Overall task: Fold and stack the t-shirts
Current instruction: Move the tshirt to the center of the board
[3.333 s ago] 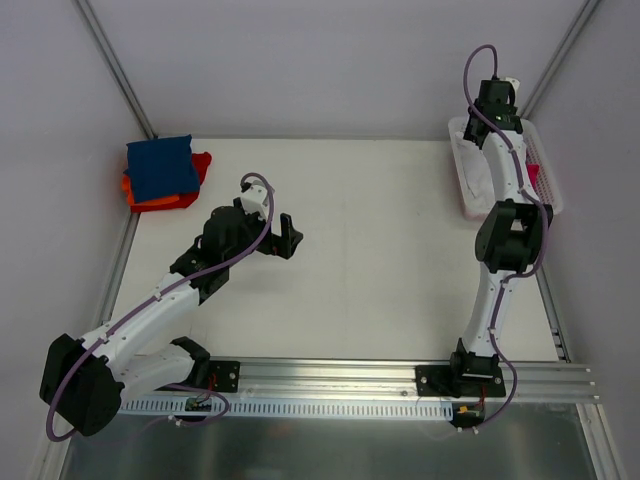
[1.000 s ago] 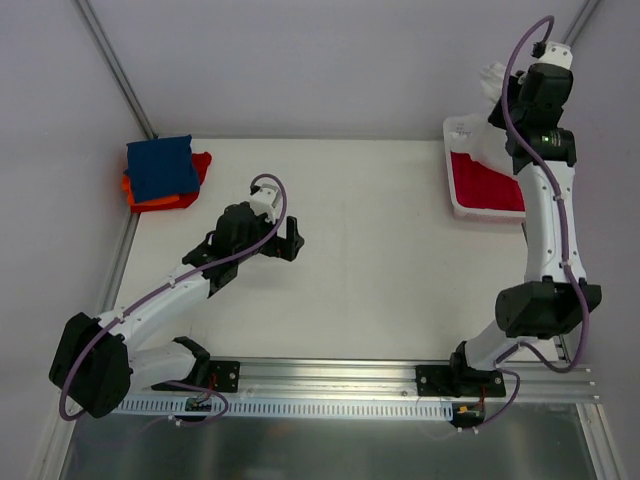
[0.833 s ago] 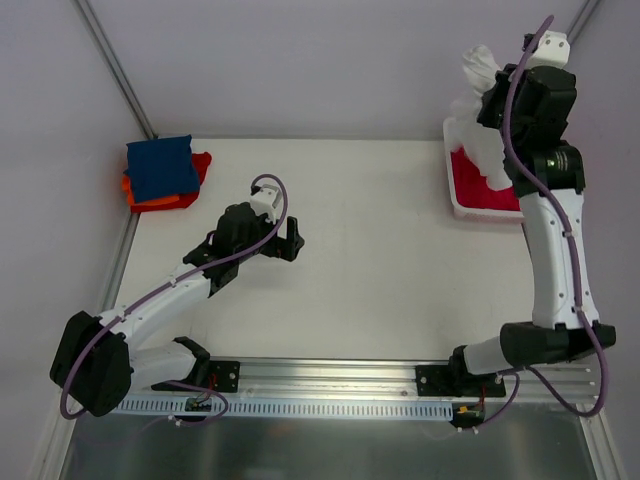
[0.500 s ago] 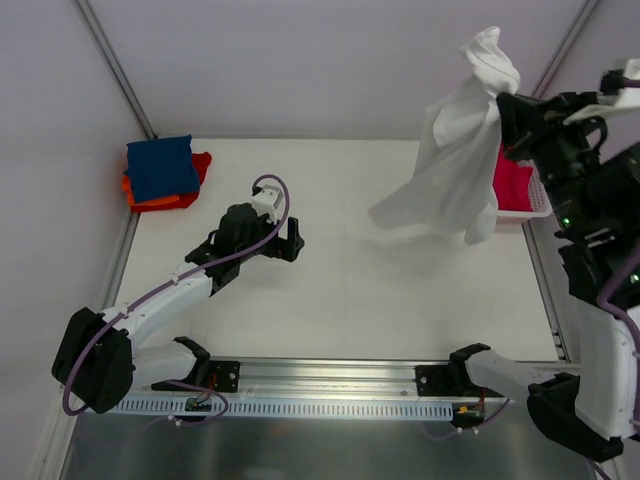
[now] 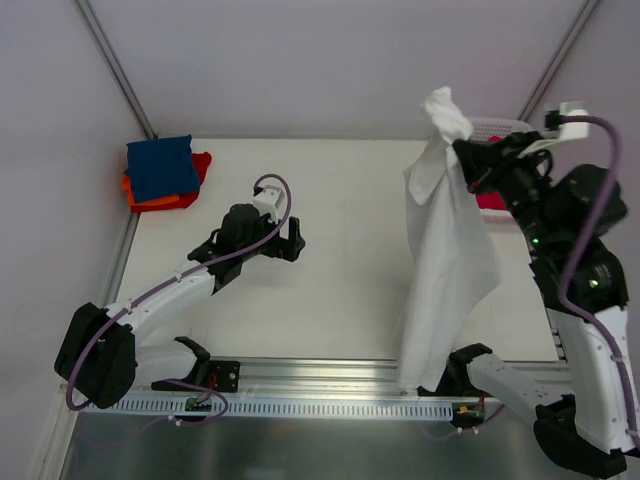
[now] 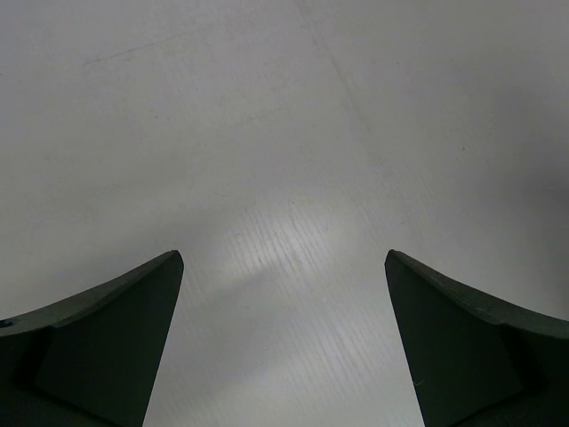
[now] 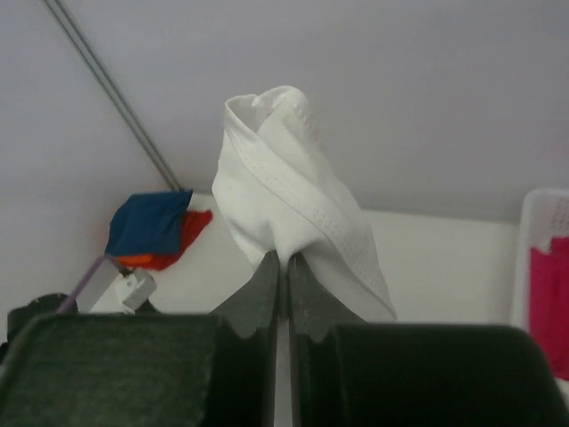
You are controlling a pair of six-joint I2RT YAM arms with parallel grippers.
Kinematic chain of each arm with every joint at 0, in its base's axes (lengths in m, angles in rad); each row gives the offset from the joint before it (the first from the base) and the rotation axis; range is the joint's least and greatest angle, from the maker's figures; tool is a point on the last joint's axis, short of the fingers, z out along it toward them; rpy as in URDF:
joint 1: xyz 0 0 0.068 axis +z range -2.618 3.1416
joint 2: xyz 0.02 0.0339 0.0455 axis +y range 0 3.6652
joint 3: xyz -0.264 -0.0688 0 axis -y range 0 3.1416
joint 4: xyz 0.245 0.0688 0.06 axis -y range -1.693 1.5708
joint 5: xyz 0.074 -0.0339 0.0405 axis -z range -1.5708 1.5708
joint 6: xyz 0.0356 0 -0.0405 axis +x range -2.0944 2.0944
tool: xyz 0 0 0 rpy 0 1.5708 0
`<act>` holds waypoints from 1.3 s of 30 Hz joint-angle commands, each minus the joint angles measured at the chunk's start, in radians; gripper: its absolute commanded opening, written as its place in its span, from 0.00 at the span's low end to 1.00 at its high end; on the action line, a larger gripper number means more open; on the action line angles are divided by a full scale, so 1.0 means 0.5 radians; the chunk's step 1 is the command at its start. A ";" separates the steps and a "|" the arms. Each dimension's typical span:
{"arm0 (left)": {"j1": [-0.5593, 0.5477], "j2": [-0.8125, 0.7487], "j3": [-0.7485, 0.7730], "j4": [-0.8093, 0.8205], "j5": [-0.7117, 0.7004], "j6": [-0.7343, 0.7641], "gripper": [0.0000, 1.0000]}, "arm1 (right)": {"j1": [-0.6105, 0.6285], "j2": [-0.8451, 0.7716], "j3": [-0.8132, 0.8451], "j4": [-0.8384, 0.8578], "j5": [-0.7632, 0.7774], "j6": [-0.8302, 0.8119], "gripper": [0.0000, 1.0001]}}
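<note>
Top view: the right gripper (image 5: 466,160) is up high, pinching a bunched end of the white t-shirt (image 5: 448,260), which hangs over the right side of the table (image 5: 340,190). The navy t-shirt (image 5: 160,167) lies folded on the orange-red one (image 5: 165,203) in the far-left corner. Left wrist view: the left gripper (image 6: 284,258) has its jaws spread wide above the table, holding nothing. Right wrist view: jaws pressed together on white cloth; the crimson-pink t-shirt (image 7: 551,294) is apparently in the basket (image 7: 536,209), cut off at the frame edge.
</note>
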 commanded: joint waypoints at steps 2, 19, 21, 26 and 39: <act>-0.016 -0.071 0.051 0.015 0.005 -0.088 0.99 | 0.011 0.035 -0.567 0.170 -0.249 0.270 0.00; -0.154 0.204 0.012 0.095 0.008 -0.428 0.99 | 0.036 0.593 -1.004 0.214 -0.241 0.218 0.54; -0.203 0.311 0.015 0.132 0.005 -0.507 0.99 | 0.033 0.590 -0.980 0.201 -0.231 0.194 0.54; -0.549 0.490 0.021 0.248 -0.063 -0.698 0.99 | 0.036 0.636 -0.958 0.165 -0.182 0.151 0.54; -1.203 0.631 -0.007 0.227 -0.268 -1.146 0.79 | -0.194 0.581 -0.780 0.094 -0.096 0.104 0.55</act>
